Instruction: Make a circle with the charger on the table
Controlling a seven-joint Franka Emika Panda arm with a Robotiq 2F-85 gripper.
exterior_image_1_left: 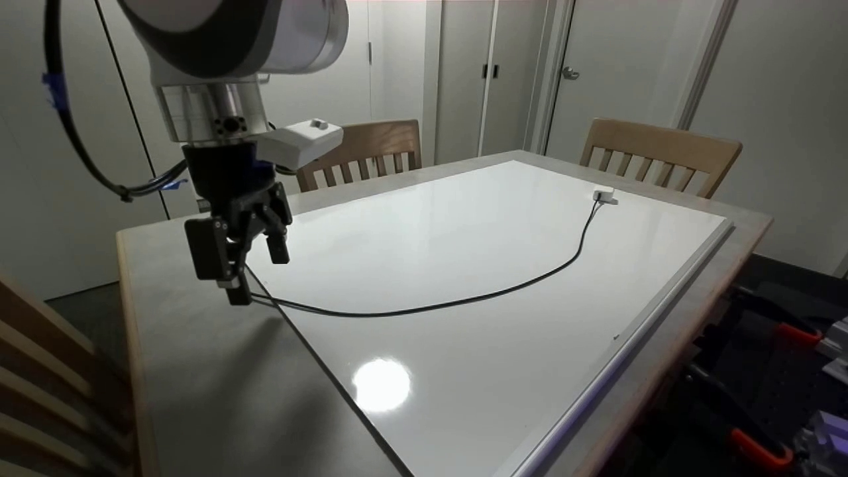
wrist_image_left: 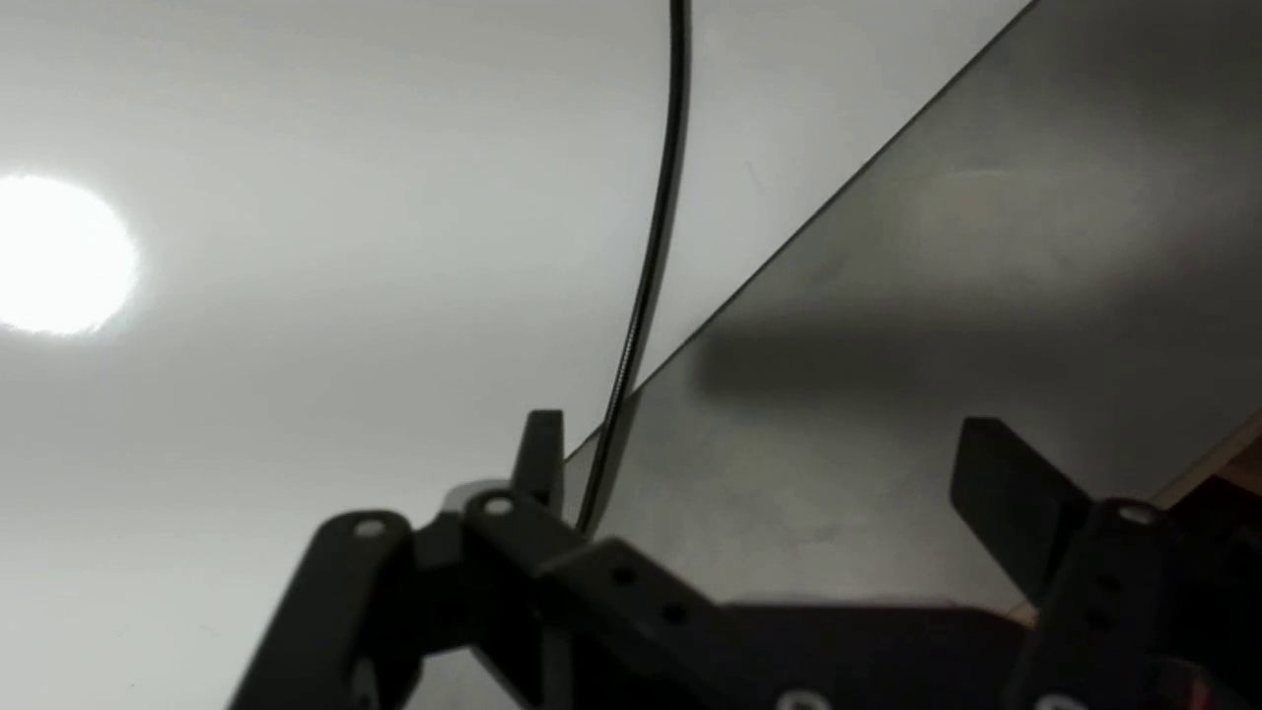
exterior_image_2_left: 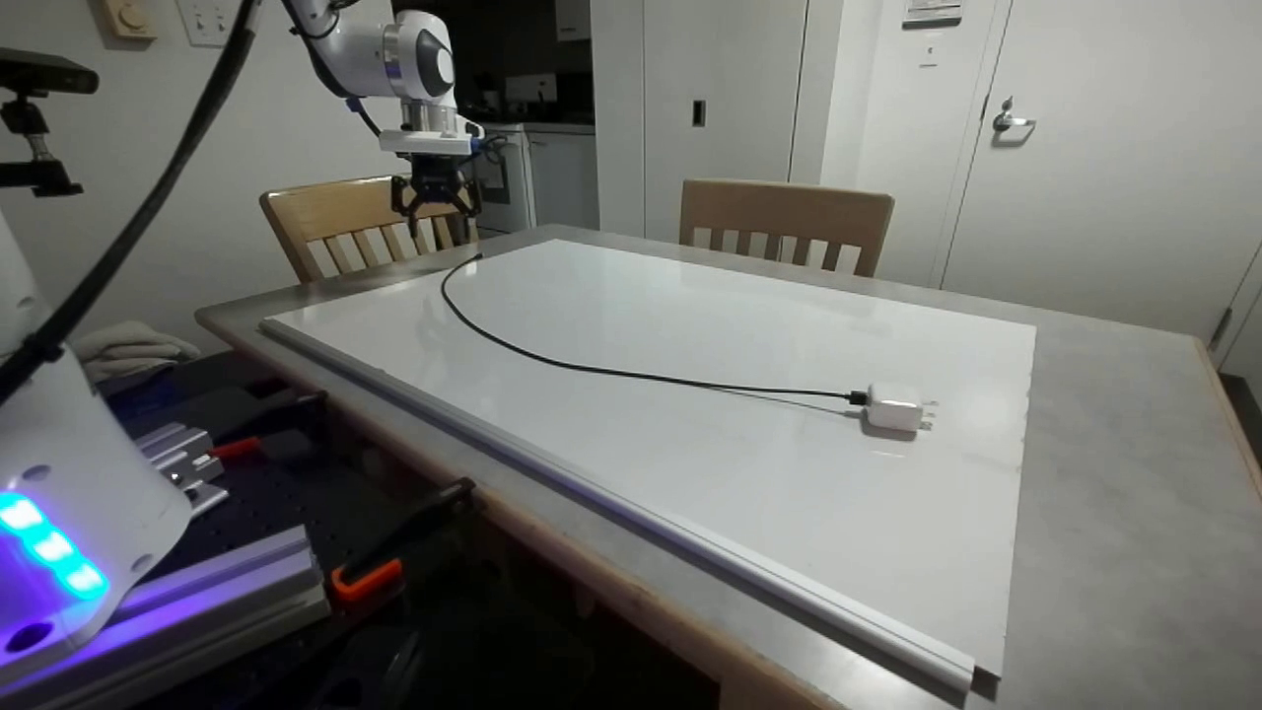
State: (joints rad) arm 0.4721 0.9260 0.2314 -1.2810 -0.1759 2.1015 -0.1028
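Charger cable [exterior_image_2_left: 631,374] is curving across the white panel [exterior_image_2_left: 710,316] of the table [exterior_image_2_left: 1134,493] onto its grey rim [exterior_image_1_left: 172,291] (the white plug [exterior_image_2_left: 893,407] is lying at the opposite end), while the gripper [wrist_image_left: 764,439], fingers [wrist_image_left: 1016,498] spread wide, is hovering above that rim.

In an exterior view, pale wall [exterior_image_1_left: 788,132] beside a white door [exterior_image_1_left: 626,79] with lever handle [exterior_image_1_left: 571,73]; further left, double doors [exterior_image_1_left: 457,86] with dark pulls [exterior_image_1_left: 495,71]; slatted wooden chairs [exterior_image_1_left: 662,142] in front; dark floor [exterior_image_1_left: 99,311] at lower left. In an exterior view, dim recess [exterior_image_2_left: 503,44] with white cabinet [exterior_image_2_left: 564,182]; switch [exterior_image_2_left: 205,22] at upper left.
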